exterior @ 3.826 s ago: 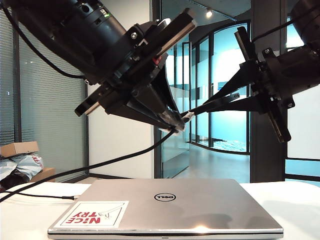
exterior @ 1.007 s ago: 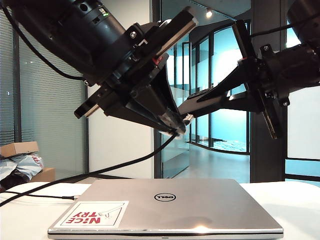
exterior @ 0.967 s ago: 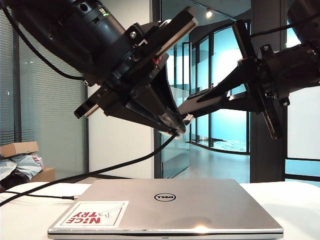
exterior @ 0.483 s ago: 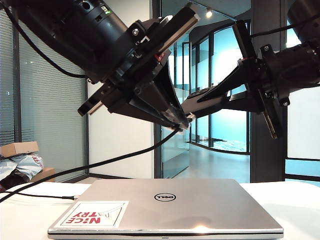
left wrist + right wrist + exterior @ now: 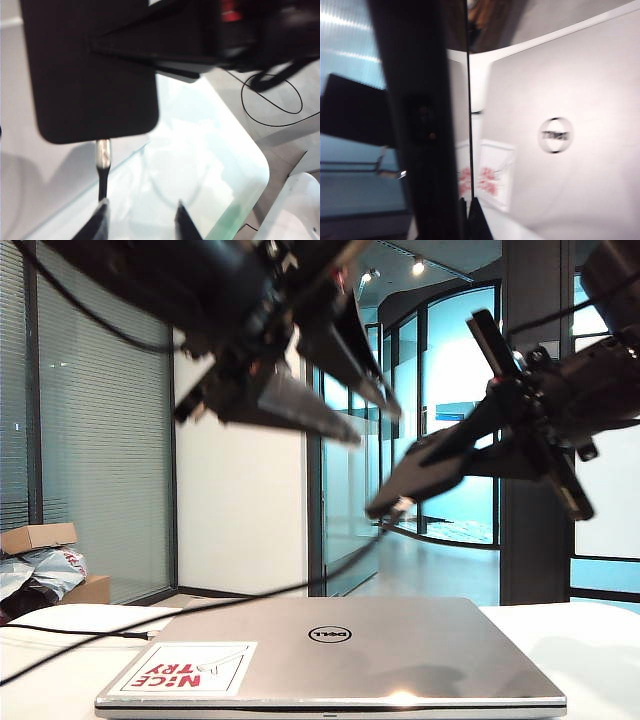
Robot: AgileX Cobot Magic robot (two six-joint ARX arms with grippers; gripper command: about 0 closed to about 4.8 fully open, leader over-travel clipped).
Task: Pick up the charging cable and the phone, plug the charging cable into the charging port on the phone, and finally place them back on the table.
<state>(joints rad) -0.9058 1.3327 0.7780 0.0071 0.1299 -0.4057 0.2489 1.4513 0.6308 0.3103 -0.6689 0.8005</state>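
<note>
Left gripper sits high on the left of the exterior view, blurred, its two dark fingers spread apart with nothing between them; left wrist view agrees, fingertips parted with open space between, so the pincer is wide and empty; judged, it has let go of the plug because the connector is seated and needs no more pushing. Charging cable hangs from the phone's lower end and sags left over the far left corner of the Dell laptop; its silvery connector tip stands straight into the phone's bottom edge, touching it, just beyond one left fingertip, not gripped.

Moving right: phone is held in mid-air above the laptop, tilted with the port end low and toward the left arm; likely angled that way to present the port for insertion. Right gripper is clamped on the phone near its upper end; in the right wrist view the phone fills the frame as a dark slab edge-on, running between the jaws, laptop lid below. Phone in left wrist view sits beyond the open fingers, apart from them.

Judged: plugging looks done; remaining step is setting phone and cable down on the table; risk is cable drag tugging the plug.
</note>
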